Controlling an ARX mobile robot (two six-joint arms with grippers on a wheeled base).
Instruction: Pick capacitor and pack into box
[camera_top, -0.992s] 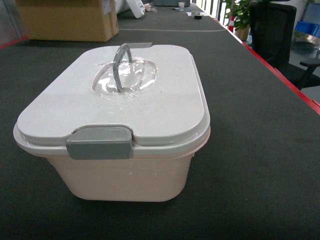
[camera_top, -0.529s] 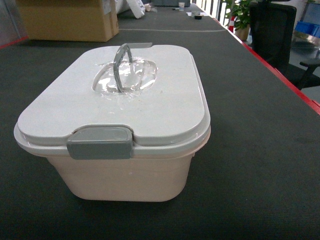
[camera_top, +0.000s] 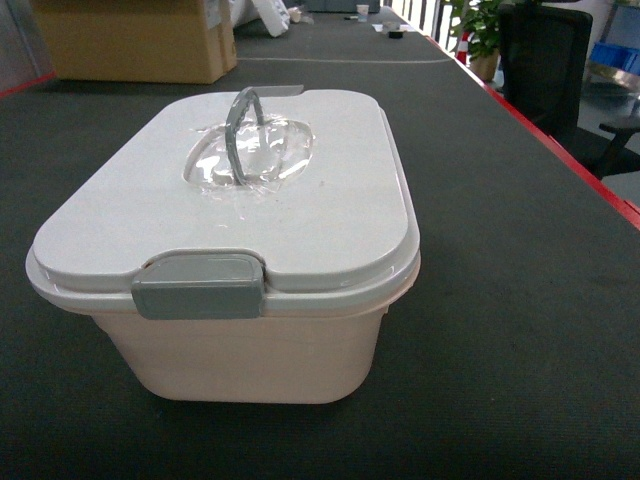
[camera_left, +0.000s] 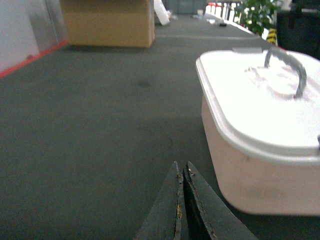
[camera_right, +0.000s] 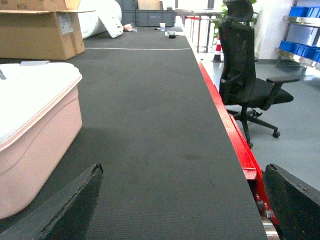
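Note:
The box (camera_top: 250, 350) stands on the dark mat, a pale pink tub with its white lid (camera_top: 300, 200) down, the grey latch (camera_top: 198, 285) facing me and the arched grey handle (camera_top: 238, 125) upright. It also shows as the box (camera_left: 255, 175) to the right of my left gripper (camera_left: 182, 165), whose black fingers are pressed together with nothing between them. My right gripper (camera_right: 182, 167) is open and empty, with the box (camera_right: 35, 145) off to its left. The capacitor is out of view. Neither gripper shows in the head view.
A brown cardboard carton (camera_top: 135, 40) sits at the far left of the mat. The table's red edge (camera_right: 225, 130) runs along the right side. Beyond it stand a black office chair (camera_right: 245, 75), a potted plant (camera_top: 483, 30) and blue bins (camera_right: 300, 10).

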